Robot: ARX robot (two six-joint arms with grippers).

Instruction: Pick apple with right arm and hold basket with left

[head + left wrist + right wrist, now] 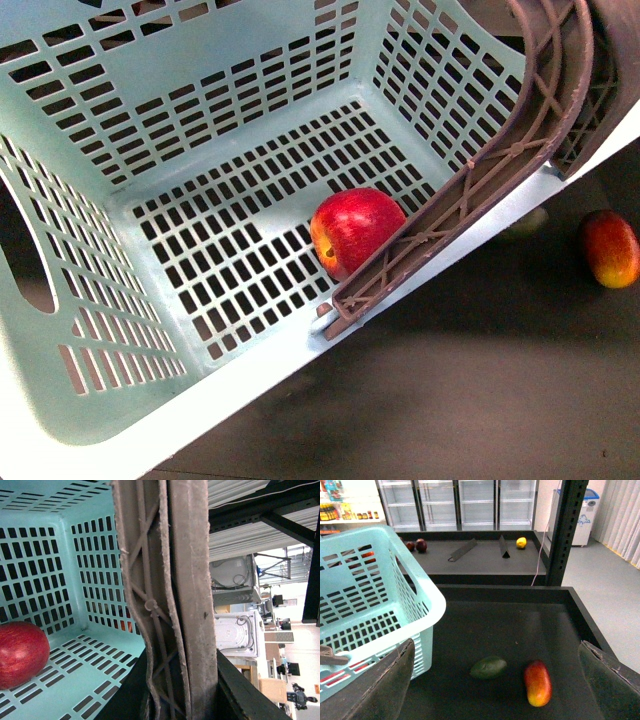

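Observation:
The red apple (356, 230) lies on the slotted floor inside the mint-green basket (250, 130), against its near wall under a brown latticed handle (470, 190). It also shows in the left wrist view (20, 652). The basket is tilted. My left gripper (175, 700) is shut on the basket's brown handles (165, 580). My right gripper (495, 680) is open and empty above the dark shelf, beside the basket (380, 605) and outside it.
An elongated red-orange-yellow fruit (537, 682) and a small dark green avocado (488, 667) lie on the dark shelf (520, 625) under my right gripper. The oval fruit also shows in the front view (610, 248). A black post (567, 530) stands behind.

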